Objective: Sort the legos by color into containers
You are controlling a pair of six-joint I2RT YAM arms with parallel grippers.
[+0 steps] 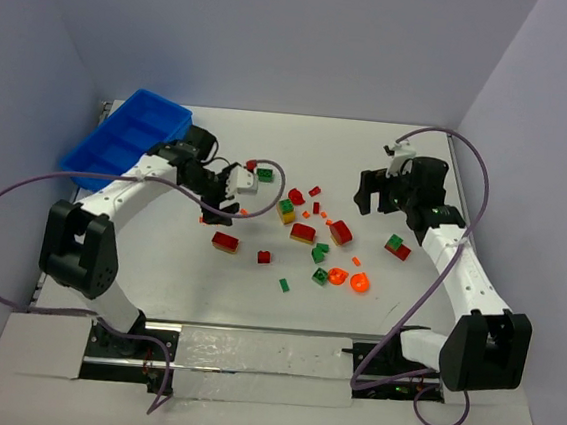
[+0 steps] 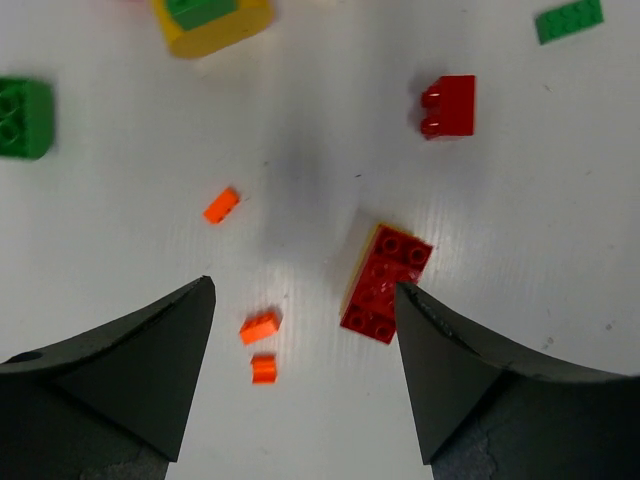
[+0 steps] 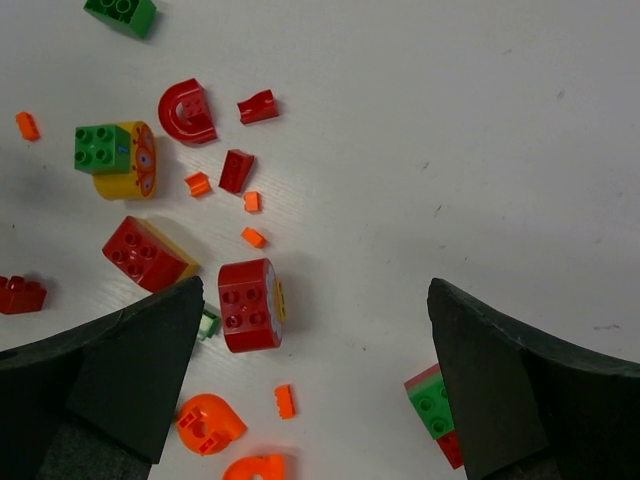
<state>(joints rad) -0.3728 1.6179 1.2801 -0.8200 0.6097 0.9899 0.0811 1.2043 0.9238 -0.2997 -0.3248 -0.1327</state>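
Note:
Legos lie scattered on the white table between the arms. My left gripper [image 1: 220,204] [image 2: 302,300] is open and empty, above the table. A red brick on a yellow base [image 2: 386,282] [image 1: 224,241] lies by its right finger, and two tiny orange bits [image 2: 260,326] lie between the jaws. My right gripper [image 1: 370,196] [image 3: 315,300] is open and empty, over bare table. A red rounded brick [image 3: 250,305] [image 1: 340,232] lies near its left finger, and a green-and-red brick [image 3: 430,400] [image 1: 397,248] by its right finger. The blue bin [image 1: 140,138] stands at the far left.
More legos lie around: a green-on-yellow brick [image 1: 286,211] [image 3: 115,155], a red-and-yellow brick [image 1: 303,232], translucent orange pieces [image 1: 347,278] [image 3: 208,422], a small red piece [image 1: 264,257] [image 2: 449,105] and a flat green piece [image 1: 284,285]. Grey walls enclose the table.

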